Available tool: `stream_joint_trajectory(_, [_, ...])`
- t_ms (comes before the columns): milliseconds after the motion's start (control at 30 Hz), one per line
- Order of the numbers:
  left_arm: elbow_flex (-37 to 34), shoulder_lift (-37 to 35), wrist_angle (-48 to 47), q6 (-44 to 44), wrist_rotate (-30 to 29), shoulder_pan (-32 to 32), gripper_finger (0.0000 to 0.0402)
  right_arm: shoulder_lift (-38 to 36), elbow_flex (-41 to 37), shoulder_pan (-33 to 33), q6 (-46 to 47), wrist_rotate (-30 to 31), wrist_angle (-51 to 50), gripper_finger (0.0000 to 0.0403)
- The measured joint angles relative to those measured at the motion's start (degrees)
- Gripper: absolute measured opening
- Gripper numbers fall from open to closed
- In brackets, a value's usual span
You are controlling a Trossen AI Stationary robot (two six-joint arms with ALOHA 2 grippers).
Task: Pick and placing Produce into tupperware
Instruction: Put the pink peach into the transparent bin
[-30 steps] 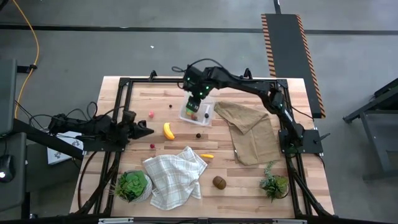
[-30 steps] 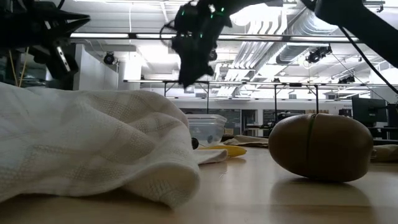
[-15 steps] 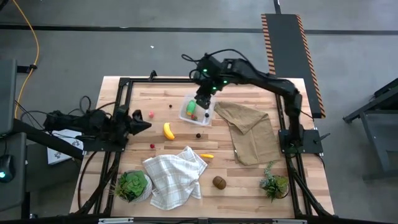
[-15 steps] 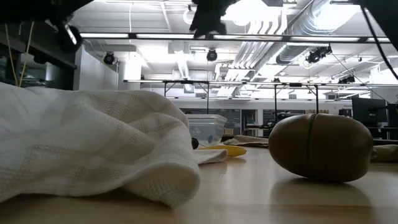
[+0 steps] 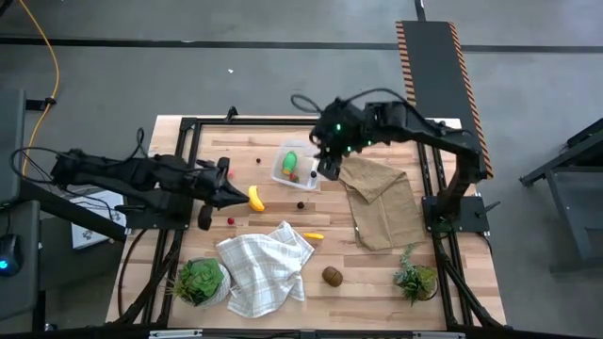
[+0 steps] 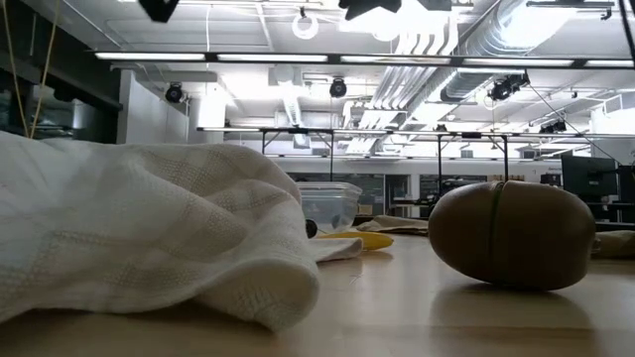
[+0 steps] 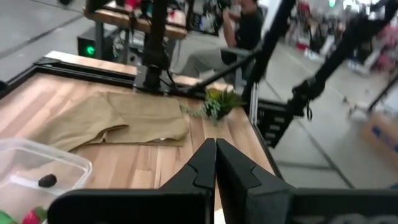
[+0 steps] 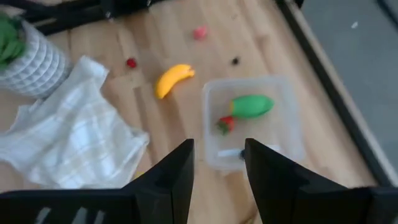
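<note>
From above, we see the tabletop [image 5: 377,273] with the clear container [image 5: 297,168] at about twelve o'clock of its middle, holding a green piece [image 5: 289,162] and a small red piece [image 5: 294,176]. The right gripper [image 5: 327,169] hangs just beside the container's three o'clock edge, over the corner of a tan cloth [image 5: 382,201], its fingers apart with nothing between them. The left gripper [image 5: 229,191] sits at nine o'clock of the banana [image 5: 255,198], fingers pressed together, gripping nothing. A white checked cloth [image 5: 264,266] lies toward six o'clock, with a small yellow piece [image 5: 314,235] near it and a brown kiwi [image 5: 332,275] beyond. Two potted plants [image 5: 201,280] stand at the near corners.

At tabletop level, we see the kiwi [image 6: 514,233] large at three o'clock, the checked cloth [image 6: 149,233] at nine o'clock, and the container [image 6: 329,203] and yellow piece [image 6: 357,239] between them, farther back.

From the left wrist, the left gripper's fingers [image 7: 205,163] meet in a closed point; the container's corner [image 7: 37,171] holds a dark berry [image 7: 46,180].

From the right wrist, the right gripper's fingers [image 8: 180,171] stand apart above the container [image 8: 283,115], which holds the green piece [image 8: 251,105]; the banana [image 8: 172,79] lies just outside it.
</note>
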Motion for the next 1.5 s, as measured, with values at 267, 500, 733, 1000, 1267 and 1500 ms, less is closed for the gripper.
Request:
stream_joint_trajectory(267, [5.3, 8.2, -2.4, 0.5, 3.7, 0.0, 0.0001, -13.1, -29.2, 7.1, 14.4, -1.9, 20.1, 0.0133])
stream_joint_trajectory(500, [5.4, 11.0, -3.1, -5.5, -2.9, 0.1, 0.0001, -23.7, -46.8, 14.2, 29.1, -4.2, 31.0, 0.0133])
stream_joint_trajectory(733, [5.4, 10.9, -16.8, -30.6, -3.9, 7.5, 0.0001, -27.7, -52.3, 18.8, 32.1, -1.1, 32.0, 0.0133])
stream_joint_trajectory(1000, [5.4, 10.9, -24.9, -39.8, 5.3, 16.0, 0.0001, -27.7, -52.3, 19.9, 27.1, 3.4, 31.7, 0.0133])
stream_joint_trajectory(1267, [5.4, 13.4, -43.6, -40.1, 4.6, 22.7, 0.0001, -27.7, -52.3, 17.3, 22.3, 7.6, 31.4, 0.0133])
stream_joint_trajectory(1500, [5.4, 18.1, -45.0, -36.7, -4.7, 23.7, 0.0001, -27.7, -52.3, 12.2, 21.1, 7.9, 31.5, 0.0133])
